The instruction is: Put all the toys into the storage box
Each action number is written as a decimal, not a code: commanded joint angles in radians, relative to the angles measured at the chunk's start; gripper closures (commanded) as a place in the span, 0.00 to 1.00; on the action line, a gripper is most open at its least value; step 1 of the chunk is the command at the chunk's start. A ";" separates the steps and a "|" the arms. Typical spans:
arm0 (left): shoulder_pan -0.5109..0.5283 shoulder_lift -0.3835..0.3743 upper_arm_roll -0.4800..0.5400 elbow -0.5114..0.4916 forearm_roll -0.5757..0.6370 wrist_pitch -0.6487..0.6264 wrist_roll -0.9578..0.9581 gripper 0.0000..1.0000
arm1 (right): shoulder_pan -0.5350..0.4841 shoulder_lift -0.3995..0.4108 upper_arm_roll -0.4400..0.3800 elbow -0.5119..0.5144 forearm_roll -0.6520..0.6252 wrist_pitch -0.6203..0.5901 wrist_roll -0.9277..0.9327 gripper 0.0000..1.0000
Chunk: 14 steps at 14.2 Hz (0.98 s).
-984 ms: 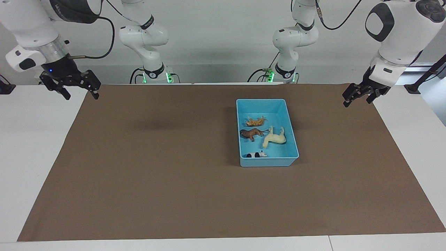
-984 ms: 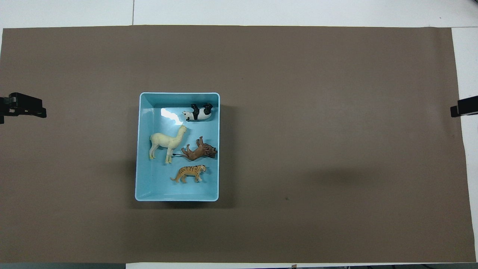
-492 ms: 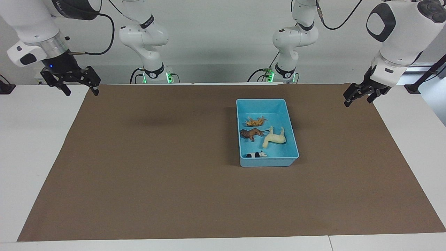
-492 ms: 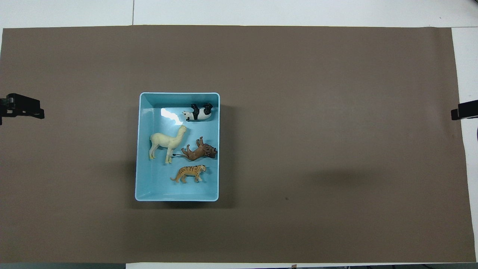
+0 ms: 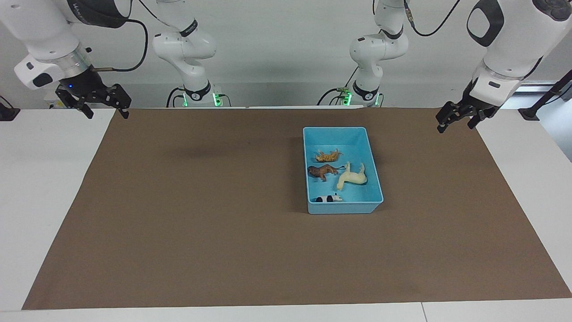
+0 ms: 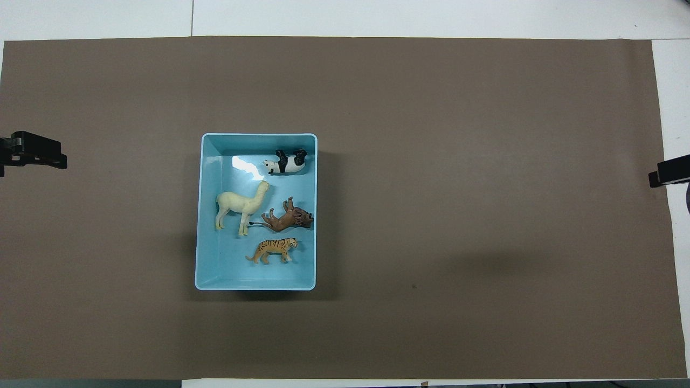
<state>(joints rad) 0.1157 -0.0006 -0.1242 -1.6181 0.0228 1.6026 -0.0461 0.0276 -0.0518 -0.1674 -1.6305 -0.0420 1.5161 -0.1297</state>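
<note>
1. The rectangular light blue plastic storage box with low walls and a flared rim sits on the brown paper table cover, toward the left arm's end of the table.
2. All four small plastic animal toys lie on their sides inside it.
3. The black-and-white panda figurine lies at about 12 o'clock on the box floor in the overhead view, farthest from the robots.
4. The cream-white llama figurine lies around 9 o'clock of the box's middle in that view.
5. The brown lion figurine lies at about 3 o'clock, beside the llama; its tail reaches the llama's legs, though I cannot tell whether they touch.
6. The orange striped tiger figurine lies at about 5 o'clock, nearest the robots of the four.
7. The left gripper hangs in the air over the cover's edge at the left arm's end of the table, at 9 o'clock of the box in the overhead view and well apart from it. Its black fingers are spread and hold nothing.
8. The right gripper hangs over the cover's edge at the right arm's end, at 3 o'clock in that view. Its fingers are wide apart and empty.
</note>
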 commanded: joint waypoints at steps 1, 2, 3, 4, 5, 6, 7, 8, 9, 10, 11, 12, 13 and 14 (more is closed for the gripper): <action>-0.108 0.005 0.088 0.027 0.008 -0.049 -0.015 0.00 | -0.028 0.003 0.025 0.015 -0.019 -0.019 -0.038 0.00; -0.129 0.002 0.110 0.027 0.006 -0.049 -0.015 0.00 | -0.026 0.003 0.025 0.020 -0.019 -0.019 -0.038 0.00; -0.130 -0.002 0.110 0.017 0.006 -0.046 -0.014 0.00 | -0.020 0.003 0.023 0.023 -0.021 -0.019 -0.038 0.00; -0.133 -0.013 0.110 0.000 0.006 -0.035 -0.014 0.00 | -0.017 0.007 0.023 0.030 -0.021 -0.019 -0.038 0.00; -0.133 -0.021 0.110 -0.017 0.006 -0.023 -0.012 0.00 | -0.017 0.007 0.023 0.031 -0.022 -0.019 -0.036 0.00; -0.133 -0.025 0.109 -0.029 0.006 -0.012 -0.011 0.00 | -0.017 0.007 0.023 0.031 -0.022 -0.017 -0.036 0.00; -0.133 -0.032 0.109 -0.038 0.005 -0.004 -0.009 0.00 | -0.015 0.007 0.023 0.031 -0.022 -0.016 -0.036 0.00; -0.133 -0.035 0.109 -0.042 0.005 0.000 -0.009 0.00 | -0.015 0.009 0.023 0.031 -0.021 -0.016 -0.036 0.00; -0.131 -0.035 0.109 -0.040 0.002 -0.001 -0.009 0.00 | -0.015 0.009 0.023 0.032 -0.021 -0.016 -0.034 0.00; -0.133 -0.033 0.109 -0.039 0.002 -0.003 -0.011 0.00 | -0.015 0.009 0.023 0.032 -0.021 -0.017 -0.034 0.00; -0.133 -0.035 0.109 -0.039 0.002 -0.003 -0.011 0.00 | -0.014 0.009 0.025 0.032 -0.021 -0.016 -0.034 0.00; -0.133 -0.033 0.109 -0.039 -0.001 -0.003 -0.011 0.00 | -0.014 0.009 0.023 0.032 -0.019 -0.016 -0.034 0.00; -0.133 -0.033 0.109 -0.037 -0.003 -0.003 -0.011 0.00 | -0.012 0.007 0.025 0.032 -0.019 -0.016 -0.034 0.00; -0.133 -0.033 0.109 -0.037 -0.004 -0.001 -0.012 0.00 | -0.012 0.007 0.025 0.032 -0.019 -0.017 -0.033 0.00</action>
